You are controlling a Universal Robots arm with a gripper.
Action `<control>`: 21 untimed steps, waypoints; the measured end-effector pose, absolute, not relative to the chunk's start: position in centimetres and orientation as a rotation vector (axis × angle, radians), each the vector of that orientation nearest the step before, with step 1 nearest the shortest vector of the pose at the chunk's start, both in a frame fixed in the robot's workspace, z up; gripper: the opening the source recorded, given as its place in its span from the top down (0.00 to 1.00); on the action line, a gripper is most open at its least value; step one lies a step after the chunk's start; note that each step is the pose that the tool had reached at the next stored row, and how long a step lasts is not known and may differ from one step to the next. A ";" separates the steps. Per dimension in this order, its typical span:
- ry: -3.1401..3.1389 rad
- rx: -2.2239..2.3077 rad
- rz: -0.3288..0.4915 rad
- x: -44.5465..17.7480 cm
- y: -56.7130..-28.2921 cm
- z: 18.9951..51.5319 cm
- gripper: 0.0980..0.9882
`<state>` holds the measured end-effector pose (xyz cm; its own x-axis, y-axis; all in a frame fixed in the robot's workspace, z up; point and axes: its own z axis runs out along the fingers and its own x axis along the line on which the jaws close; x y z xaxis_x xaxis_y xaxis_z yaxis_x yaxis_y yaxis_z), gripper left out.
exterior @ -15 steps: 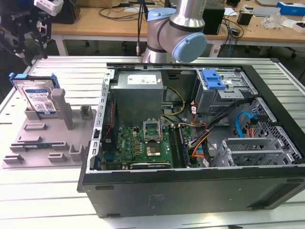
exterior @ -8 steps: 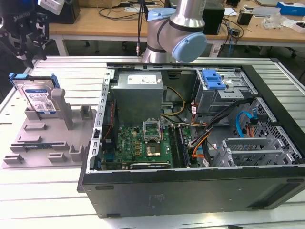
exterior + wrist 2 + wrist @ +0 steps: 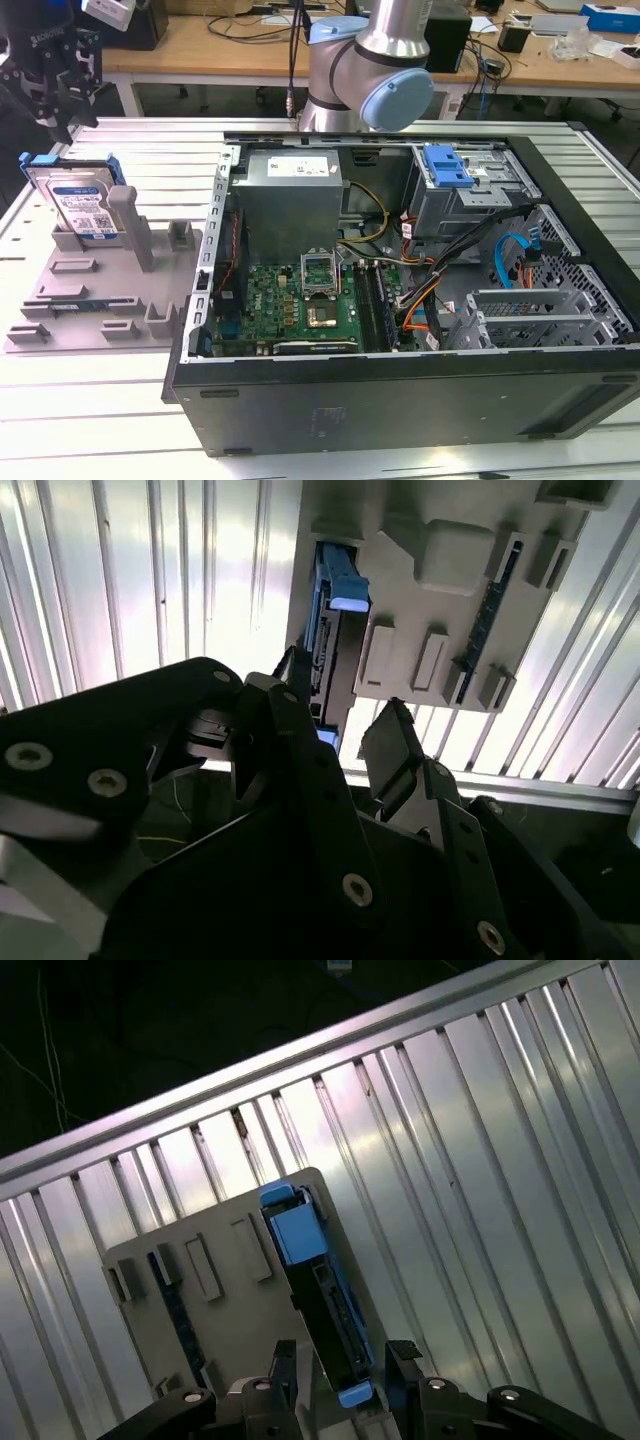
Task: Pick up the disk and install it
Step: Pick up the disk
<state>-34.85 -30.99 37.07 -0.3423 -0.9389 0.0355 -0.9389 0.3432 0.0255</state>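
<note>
The disk (image 3: 84,206) stands on edge in a grey holder (image 3: 100,290) on the table at the exterior view's left; it is silver with a blue-and-white label and a blue frame. My gripper (image 3: 68,115) hangs just above its top edge, open and apart from it. In the first wrist view the disk (image 3: 322,1295) runs lengthwise toward the gap of my gripper (image 3: 342,1355), with one finger on each side. In the second wrist view the disk (image 3: 335,650) lies beyond the two fingertips (image 3: 392,748) of my gripper (image 3: 340,745).
An open computer case (image 3: 560,290) lies on the ribbed metal table (image 3: 90,420) at the exterior view's right, with a motherboard (image 3: 300,300), cables and a drive bay with a blue latch (image 3: 447,165). The arm's base (image 3: 370,70) stands behind it. Cluttered desks stand at the back.
</note>
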 end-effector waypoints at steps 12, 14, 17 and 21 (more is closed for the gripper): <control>-2.390 2.003 0.040 -35.1 -30.9 36.8 0.57; -2.381 2.014 0.040 -35.4 -30.9 36.7 0.57; -2.370 2.027 0.040 -35.8 -30.9 36.7 0.57; -2.344 2.058 0.041 -36.5 -30.7 36.6 0.57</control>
<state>-36.54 -30.70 36.61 -0.1296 -0.9910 0.0342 -0.9916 0.1295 -0.0050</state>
